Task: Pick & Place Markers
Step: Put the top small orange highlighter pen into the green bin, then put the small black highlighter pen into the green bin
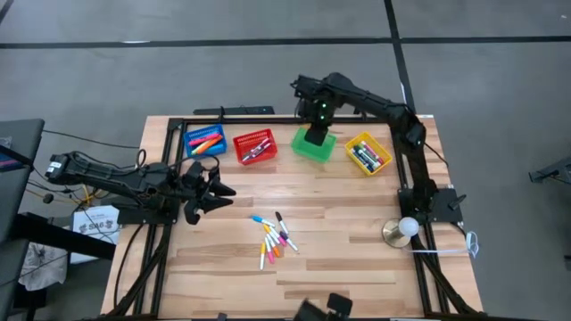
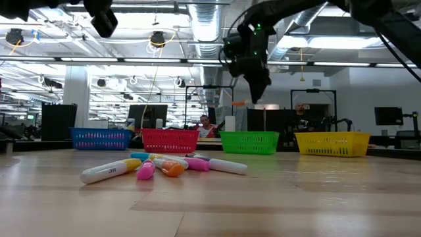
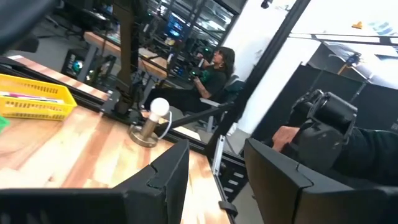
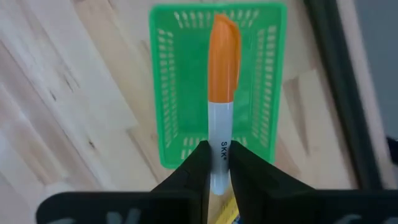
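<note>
I am holding my right gripper [image 4: 216, 163] above the green basket [image 4: 168, 93], pinching an orange-capped marker [image 4: 221, 87] over it. Next I should let go squarely inside. My left gripper [image 1: 207, 189] is idling open.

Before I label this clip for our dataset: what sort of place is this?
Probably an open robotics lab or workshop: exposed ceiling ducts, desks with monitors behind the wooden table, and a person seated nearby.

table [image 1: 357, 267]: wood | far edge: blue [image 1: 205, 140], red [image 1: 254, 146], green [image 1: 314, 144], yellow [image 1: 368, 153] baskets | middle: markers [image 1: 275, 239] | right edge: lamp [image 1: 404, 230]
</note>
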